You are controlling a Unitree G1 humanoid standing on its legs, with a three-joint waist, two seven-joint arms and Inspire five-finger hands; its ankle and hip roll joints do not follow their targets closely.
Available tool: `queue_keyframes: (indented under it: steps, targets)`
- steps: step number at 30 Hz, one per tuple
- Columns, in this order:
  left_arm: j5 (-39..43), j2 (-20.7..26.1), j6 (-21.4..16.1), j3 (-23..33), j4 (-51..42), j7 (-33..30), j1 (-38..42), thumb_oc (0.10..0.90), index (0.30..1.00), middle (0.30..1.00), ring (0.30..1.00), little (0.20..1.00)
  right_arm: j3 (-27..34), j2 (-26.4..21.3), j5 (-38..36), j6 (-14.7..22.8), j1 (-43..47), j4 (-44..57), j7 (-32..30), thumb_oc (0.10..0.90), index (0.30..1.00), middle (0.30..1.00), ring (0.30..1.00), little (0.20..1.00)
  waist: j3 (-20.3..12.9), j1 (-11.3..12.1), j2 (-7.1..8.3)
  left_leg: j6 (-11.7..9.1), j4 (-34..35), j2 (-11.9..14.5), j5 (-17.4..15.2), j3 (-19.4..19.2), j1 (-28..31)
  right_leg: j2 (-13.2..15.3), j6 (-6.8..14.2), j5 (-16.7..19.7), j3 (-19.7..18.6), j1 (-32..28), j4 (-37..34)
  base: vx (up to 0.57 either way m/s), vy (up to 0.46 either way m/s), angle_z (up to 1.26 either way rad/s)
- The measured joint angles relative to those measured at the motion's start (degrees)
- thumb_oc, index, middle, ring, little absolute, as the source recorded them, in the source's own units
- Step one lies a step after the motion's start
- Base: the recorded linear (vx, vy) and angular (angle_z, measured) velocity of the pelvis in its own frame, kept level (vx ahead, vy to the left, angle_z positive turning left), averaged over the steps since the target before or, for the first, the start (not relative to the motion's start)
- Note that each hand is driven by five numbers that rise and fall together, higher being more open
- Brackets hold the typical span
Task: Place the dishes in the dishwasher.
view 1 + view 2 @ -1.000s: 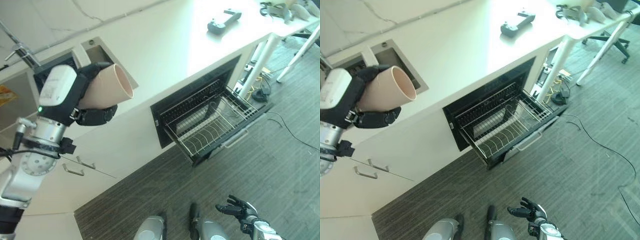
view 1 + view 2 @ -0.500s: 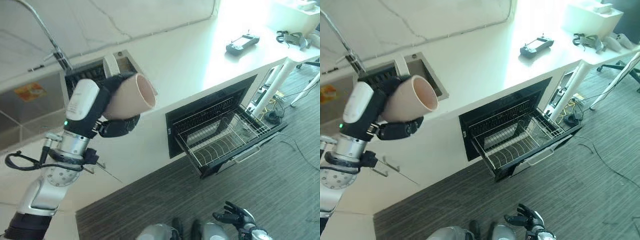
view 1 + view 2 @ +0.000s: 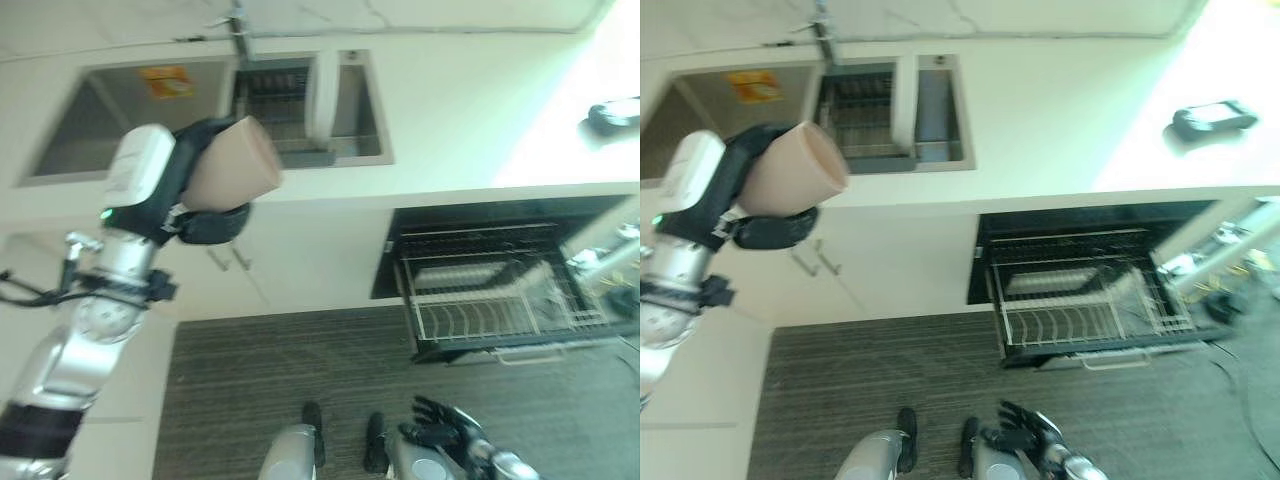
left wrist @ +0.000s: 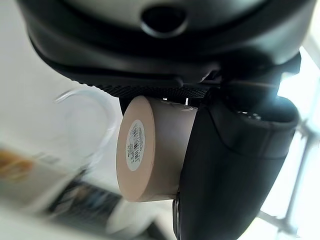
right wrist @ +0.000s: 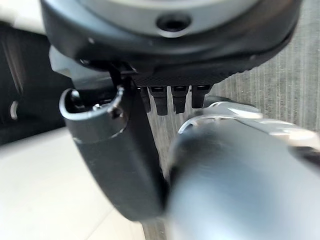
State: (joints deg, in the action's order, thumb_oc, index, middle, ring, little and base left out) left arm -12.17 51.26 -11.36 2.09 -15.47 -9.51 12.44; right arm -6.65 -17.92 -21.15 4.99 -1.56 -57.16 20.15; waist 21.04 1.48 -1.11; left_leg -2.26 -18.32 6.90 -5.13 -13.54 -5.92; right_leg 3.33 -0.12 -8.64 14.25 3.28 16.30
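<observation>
Cup held aloft, dishwasher rack open

Left hand [image 3: 195, 195] is curled round a beige cup [image 3: 232, 165], held above the counter [image 3: 470, 140] beside the sink [image 3: 270, 110]. Right hand [image 3: 440, 438] hangs low over the floor, fingers spread. Dishwasher rack [image 3: 500, 310] stands pulled out, well apart from the cup
</observation>
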Motion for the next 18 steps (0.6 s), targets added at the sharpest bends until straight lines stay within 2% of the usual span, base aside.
queue_keyframes:
  steps: [1, 2, 3, 4, 5, 6, 7, 8, 9, 10, 11, 12, 13, 14, 15, 16, 18]
  targets:
    - [-0.27, -0.43, -1.5, -0.18, -0.26, 0.29, 1.12, 0.4, 0.3, 0.3, 0.3, 0.3, -1.1, -0.4, 0.21, -0.08, 1.55, -0.65, -0.37, 0.8, 0.9, 0.9, 0.9, 0.9, -0.08, -0.03, -0.05, -0.76, -0.47, -2.2, -0.85, -0.05, 0.21, 0.18, -0.71, 0.79, -0.05, 0.16, -0.93, -0.02, 0.01, -0.36]
    - [-1.81, -1.47, -3.27, -0.2, -0.29, 0.63, 1.43, 0.4, 0.3, 0.3, 0.3, 0.3, -2.26, -0.69, 0.43, -0.03, 4.05, -2.55, -0.96, 0.8, 0.9, 0.9, 0.9, 0.9, -0.52, 0.03, -0.71, 1.33, 0.5, -8.28, -2.66, -0.23, 1.63, 0.13, -0.82, 2.48, -1.69, -0.09, -3.05, -0.01, 0.073, -0.42]
    - [-2.34, -1.49, -4.0, 0.11, 0.04, 1.09, 1.19, 0.4, 0.3, 0.3, 0.3, 0.3, -2.8, 0.1, 0.45, 0.31, 5.1, -2.78, -1.08, 0.8, 0.9, 0.9, 0.9, 0.9, -0.91, -0.12, -1.37, 2.4, 1.68, -10.21, -3.07, 0.13, 2.17, -0.71, -1.2, 3.21, -2.15, -0.3, -3.37, -0.01, 0.111, -0.72]
    - [-2.7, -1.53, -5.42, 1.37, 0.28, 1.05, -0.26, 0.4, 0.3, 0.3, 0.3, 0.3, -3.97, -0.11, 0.46, 0.66, 5.79, -2.81, -1.52, 0.8, 0.9, 0.9, 0.9, 0.9, -1.41, -0.01, -2.14, 3.61, 1.72, -11.7, -3.66, 2.36, 1.64, -2.42, -1.97, 3.84, -2.85, -0.36, -4.19, 0.04, 0.077, -0.62]
    - [-2.83, -1.45, -6.3, 2.29, 0.31, 1.07, -1.77, 0.4, 0.3, 0.3, 0.3, 0.3, -4.84, 0.15, 0.71, 0.65, 6.08, -2.82, -1.46, 0.8, 0.9, 0.9, 0.9, 0.9, -1.7, 0.09, -2.79, 4.86, 1.85, -12.3, -4.05, 4.71, 1.19, -3.62, -2.24, 4.02, -3.25, -0.37, -4.69, 0.02, 0.048, -0.61]
    - [-4.14, -1.41, -7.12, 2.49, 0.58, 1.05, -3.25, 0.4, 0.3, 0.3, 0.3, 0.3, -4.97, 0.8, 0.69, 0.67, 5.96, -2.66, -1.45, 0.8, 0.9, 0.9, 0.9, 0.9, -2.34, 0.04, -3.83, 6.42, 2.14, -11.83, -4.17, 7.0, 0.78, -5.6, -2.38, 3.9, -3.47, -0.53, -4.88, 0.0, 0.019, -0.39]
    - [-4.79, -1.24, -7.88, 2.54, 0.93, 1.02, -4.26, 0.4, 0.3, 0.3, 0.3, 0.3, -4.97, 1.16, 0.72, 0.6, 5.82, -2.66, -1.43, 0.8, 0.9, 0.9, 0.9, 0.9, -2.59, 0.09, -4.22, 7.85, 2.13, -11.19, -3.29, 7.74, 0.82, -6.77, -2.71, 3.67, -3.47, -0.62, -4.77, -0.02, -0.003, -0.21]
    - [-5.59, -1.08, -8.57, 2.5, 1.35, 1.01, -5.15, 0.4, 0.3, 0.3, 0.3, 0.3, -4.95, 1.52, 0.81, 0.64, 5.73, -2.67, -1.4, 0.8, 0.9, 0.9, 0.9, 0.9, -2.55, 0.4, -4.11, 10.15, 1.79, -10.85, -2.32, 7.73, 0.89, -6.95, -1.28, 2.79, -3.22, -0.15, -3.51, -0.05, -0.059, -0.06]
    - [-6.68, -1.15, -8.65, 2.49, 2.15, 0.99, -5.66, 0.4, 0.3, 0.3, 0.3, 0.3, -4.86, 1.55, 1.05, 0.71, 5.48, -2.71, -1.29, 0.8, 0.9, 0.9, 0.9, 0.9, -2.5, 0.65, -4.26, 11.12, 2.09, -10.32, -1.84, 7.24, 1.14, -4.73, 1.21, -0.87, -0.14, 1.83, 3.41, -0.04, -0.128, -0.05]
    - [-6.68, -1.11, -8.58, 2.55, 3.29, 0.86, -5.99, 0.4, 0.3, 0.3, 0.3, 0.3, -4.87, 0.92, 2.34, 1.36, 5.39, -1.96, -1.45, 0.8, 0.9, 0.9, 0.9, 0.9, -2.52, 0.78, -4.38, 11.57, 1.45, -10.54, -2.11, 7.01, 1.21, -0.94, 1.27, -3.19, 0.61, 4.53, 13.16, -0.01, -0.183, -0.06]
    - [-6.68, -1.16, -8.4, 2.5, 4.42, 0.81, -5.97, 0.4, 0.3, 0.3, 0.3, 0.3, -5.04, -0.29, 2.99, 1.47, 6.04, -1.58, -1.32, 0.8, 0.9, 0.9, 0.9, 0.9, -2.51, 0.86, -4.35, 11.46, 1.08, -10.86, -2.51, 6.71, 1.21, 3.66, 2.74, -4.24, 0.31, 6.01, 20.2, 0.02, -0.21, -0.16]
    - [-6.7, -1.07, -7.94, 2.48, 4.63, 0.82, -5.95, 0.4, 0.3, 0.3, 0.3, 0.3, -5.0, -0.65, 3.0, 1.47, 6.17, -1.58, -1.29, 0.8, 0.9, 0.9, 0.9, 0.9, -2.51, 1.33, -4.34, 11.13, 1.14, -10.92, -2.5, 6.45, 1.19, 6.18, 2.96, -4.33, 0.42, 6.12, 20.52, 0.03, -0.164, -0.16]
    - [-6.74, -1.06, -7.42, 2.47, 4.59, 0.82, -5.9, 0.4, 0.3, 0.3, 0.3, 0.3, -4.92, -0.53, 3.0, 1.46, 6.56, -1.65, -1.34, 0.8, 0.9, 0.9, 0.9, 0.9, -2.51, 1.73, -4.34, 10.9, 1.36, -10.65, -2.37, 6.72, 1.21, 8.01, 3.14, -4.31, 0.04, 4.61, 16.02, 0.03, -0.284, 0.07]
    - [-7.03, -0.69, -6.32, 2.17, 4.64, 0.84, -4.94, 0.4, 0.3, 0.3, 0.3, 0.3, -5.07, 0.47, 3.11, 1.32, 6.66, -2.04, -1.08, 0.8, 0.9, 0.9, 0.9, 0.9, -2.5, 1.64, -4.3, 10.37, 1.6, -10.12, -2.15, 8.34, 1.33, 8.74, 4.77, -3.36, -2.78, 1.22, 4.99, 0.03, -0.323, 0.21]
    - [-7.22, 0.22, -5.21, 1.89, 4.69, 0.84, -3.87, 0.4, 0.3, 0.3, 0.3, 0.3, -5.28, 1.12, 3.25, 1.25, 6.66, -3.24, -0.36, 0.8, 0.9, 0.9, 0.9, 0.9, -2.52, 1.83, -3.98, 9.92, 1.62, -10.25, -2.28, 8.31, 1.39, 9.26, 6.45, -2.37, -5.08, 1.02, 2.33, 0.04, -0.431, 0.29]
    - [-7.12, 2.05, -3.88, 1.72, 4.97, 0.84, -2.88, 0.4, 0.3, 0.3, 0.3, 0.3, -5.55, 1.3, 4.45, 1.06, 7.61, -4.18, -0.14, 0.8, 0.9, 0.9, 0.9, 0.9, -2.51, 1.94, -3.81, 9.46, 1.37, -10.45, -2.53, 8.59, 1.49, 10.29, 8.13, -0.9, -7.86, 1.37, 1.06, 0.02, -0.511, 0.16]
    - [-6.75, 3.69, -3.47, 1.68, 5.8, 0.83, -1.86, 0.4, 0.3, 0.3, 0.3, 0.3, -5.55, 1.37, 5.16, 0.83, 8.08, -4.27, 0.17, 0.8, 0.9, 0.9, 0.9, 0.9, -2.56, 1.9, -3.53, 8.91, 1.31, -10.67, -2.35, 9.65, 2.06, 10.43, 9.16, -0.28, -9.12, 1.3, 1.76, 0.0, -0.489, 0.24]
